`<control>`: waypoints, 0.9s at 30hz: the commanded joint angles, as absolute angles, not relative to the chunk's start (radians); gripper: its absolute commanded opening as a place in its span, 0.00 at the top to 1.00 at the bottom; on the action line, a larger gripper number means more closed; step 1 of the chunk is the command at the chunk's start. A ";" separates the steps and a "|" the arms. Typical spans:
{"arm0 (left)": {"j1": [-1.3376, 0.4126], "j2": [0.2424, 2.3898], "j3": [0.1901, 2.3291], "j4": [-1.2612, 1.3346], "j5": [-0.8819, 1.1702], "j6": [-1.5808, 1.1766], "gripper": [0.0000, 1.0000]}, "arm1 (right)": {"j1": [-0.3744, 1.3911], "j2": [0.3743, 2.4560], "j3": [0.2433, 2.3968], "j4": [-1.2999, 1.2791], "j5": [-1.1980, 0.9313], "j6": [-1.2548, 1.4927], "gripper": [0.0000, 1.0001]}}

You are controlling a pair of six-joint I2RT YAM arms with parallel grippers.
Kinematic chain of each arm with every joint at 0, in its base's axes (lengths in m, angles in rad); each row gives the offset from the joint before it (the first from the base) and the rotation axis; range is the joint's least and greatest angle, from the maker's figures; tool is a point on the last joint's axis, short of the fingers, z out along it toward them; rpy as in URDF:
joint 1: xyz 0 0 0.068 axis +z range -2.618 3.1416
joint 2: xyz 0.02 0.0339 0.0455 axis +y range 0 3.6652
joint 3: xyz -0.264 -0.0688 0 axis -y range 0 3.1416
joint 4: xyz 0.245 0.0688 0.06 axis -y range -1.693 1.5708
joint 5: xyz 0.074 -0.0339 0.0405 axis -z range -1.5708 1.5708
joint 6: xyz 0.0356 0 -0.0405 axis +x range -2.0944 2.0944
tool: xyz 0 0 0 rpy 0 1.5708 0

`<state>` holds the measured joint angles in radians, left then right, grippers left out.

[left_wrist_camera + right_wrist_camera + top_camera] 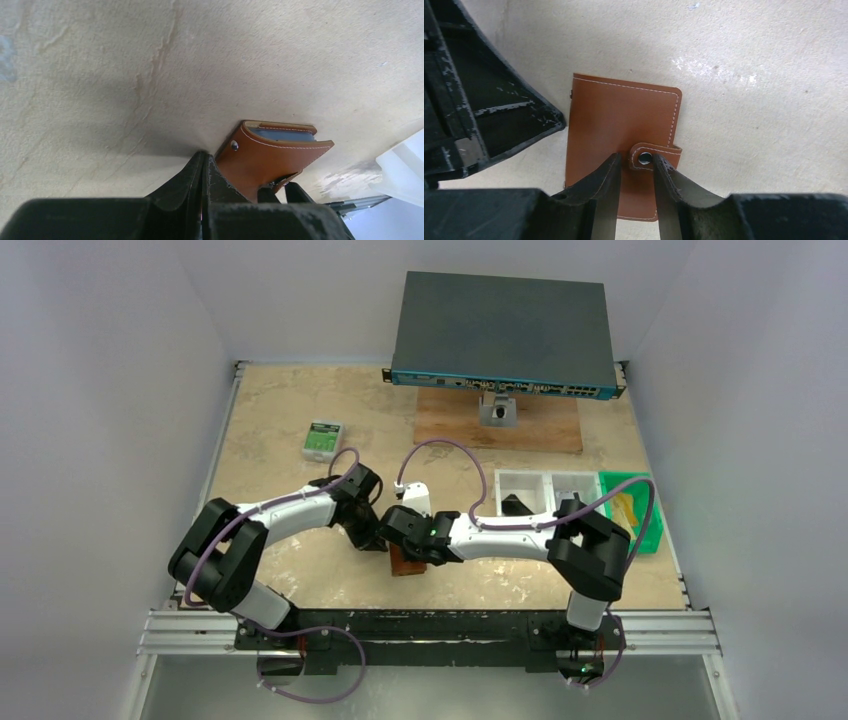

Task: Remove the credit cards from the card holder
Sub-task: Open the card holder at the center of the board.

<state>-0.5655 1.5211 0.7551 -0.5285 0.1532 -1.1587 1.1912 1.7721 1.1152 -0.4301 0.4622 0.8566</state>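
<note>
The card holder (619, 120) is a small brown leather wallet lying closed on the beige table, its snap tab (655, 156) fastened. In the top view the card holder (405, 562) lies mostly under the two wrists. My right gripper (634, 162) hovers over it with its jaws apart, the tab's snap end between the fingertips. My left gripper (205, 156) is shut with nothing between its fingers, tips down at the table beside the card holder (272, 157). A grey-blue lining (282, 134) shows at its open end. The credit cards are hidden inside.
A green-and-white box (322, 440) lies at the back left. A dark flat device (505, 330) stands on a wooden board (500, 425) at the back. Two white bins (545, 490) and a green tray (635, 510) sit to the right, close to the right arm.
</note>
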 commanded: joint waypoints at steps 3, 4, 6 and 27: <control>-0.572 1.536 0.755 -0.574 0.106 -1.144 1.00 | 1.196 1.755 1.152 -0.509 0.551 0.884 0.71; -0.571 1.537 0.755 -0.574 0.106 -1.144 1.00 | 1.196 1.752 1.149 -0.512 0.555 0.886 0.71; -0.572 1.534 0.755 -0.576 0.106 -1.144 1.00 | 1.197 1.751 1.145 -0.524 0.567 0.892 0.72; -0.575 1.354 0.758 -0.636 0.096 -1.007 0.93 | 1.197 1.580 1.150 -0.561 0.589 0.900 1.00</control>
